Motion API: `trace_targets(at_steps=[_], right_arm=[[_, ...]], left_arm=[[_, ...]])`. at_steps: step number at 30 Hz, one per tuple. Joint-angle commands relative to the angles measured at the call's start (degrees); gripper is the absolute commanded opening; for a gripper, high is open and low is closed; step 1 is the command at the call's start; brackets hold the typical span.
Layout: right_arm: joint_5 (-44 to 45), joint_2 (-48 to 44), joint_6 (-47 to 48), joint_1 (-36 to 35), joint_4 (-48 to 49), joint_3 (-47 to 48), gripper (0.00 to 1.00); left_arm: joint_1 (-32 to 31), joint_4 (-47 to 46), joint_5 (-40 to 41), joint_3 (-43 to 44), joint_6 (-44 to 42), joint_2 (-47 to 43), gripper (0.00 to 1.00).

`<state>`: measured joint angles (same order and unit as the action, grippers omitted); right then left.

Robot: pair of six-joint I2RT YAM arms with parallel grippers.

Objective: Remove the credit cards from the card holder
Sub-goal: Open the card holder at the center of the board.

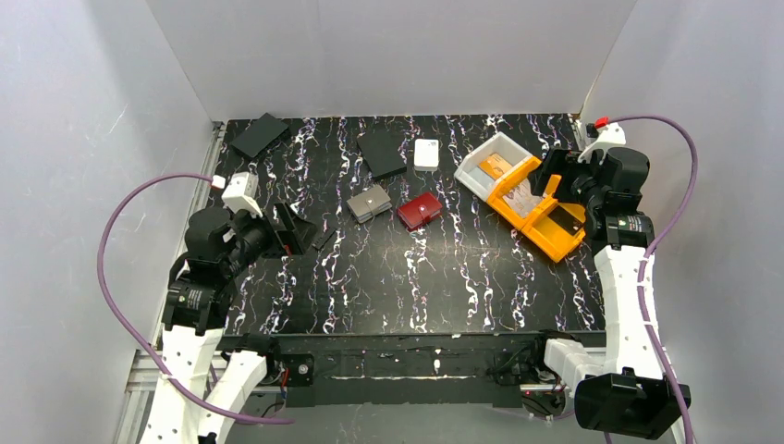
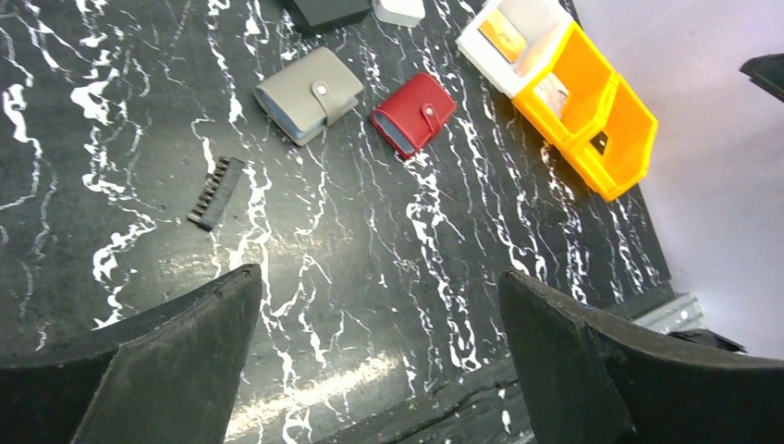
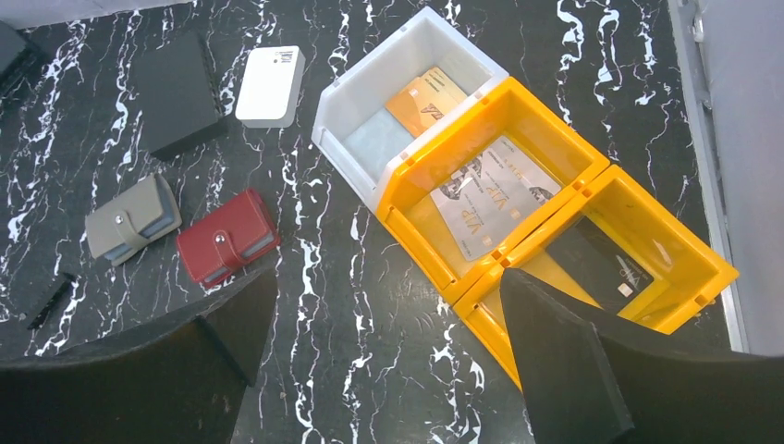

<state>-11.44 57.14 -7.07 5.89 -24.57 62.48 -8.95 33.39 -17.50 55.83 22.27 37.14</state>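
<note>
The grey card holder lies folded shut on the black marbled table, its tab snapped; what is inside is hidden. An orange credit card and a light blue one lie in the white bin at the back right. My left gripper hovers open and empty, left of and nearer than the holder. My right gripper is open and empty above the yellow bins, far right of the holder.
A dark red case lies just right of the holder. Two joined yellow bins hold a silver card and a black card. Behind are a white box and two flat black squares. A small black strip lies near my left gripper.
</note>
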Motion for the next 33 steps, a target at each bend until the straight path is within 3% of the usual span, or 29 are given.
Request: trace_targets(at_steps=[1,9,16,20,26,33], right_arm=[[0.39,-0.32,-1.81,0.09,0.42,2.2,1.0],[-2.98,1.08,-1.04,0.08,1.0,1.38,1.0],[-16.97,0.66,8.64,0.0,3.28,-3.39,1.0],[-26.72,3.18,18.07,-0.18,0.03,-4.7,1.0],[-42.3,8.53,35.95,-0.47,-9.38,-6.3,1.0],[-47.18,8.85,37.13,-0.51,-4.73,-11.73,1.0]], left_arm=[[0.25,0.89,-5.38,0.67,1.82,-0.05,0.99],[0.25,-1.26,-11.33,-0.47,1.02,2.72,0.99],[0.23,-1.16,-13.95,-0.01,-4.16,8.88,0.99],[-2.65,1.03,-10.17,2.4,-7.8,16.08,0.99],[-13.24,9.46,7.61,12.32,-16.17,31.0,0.99],[-14.47,7.43,5.72,16.12,-21.69,42.78,0.99]])
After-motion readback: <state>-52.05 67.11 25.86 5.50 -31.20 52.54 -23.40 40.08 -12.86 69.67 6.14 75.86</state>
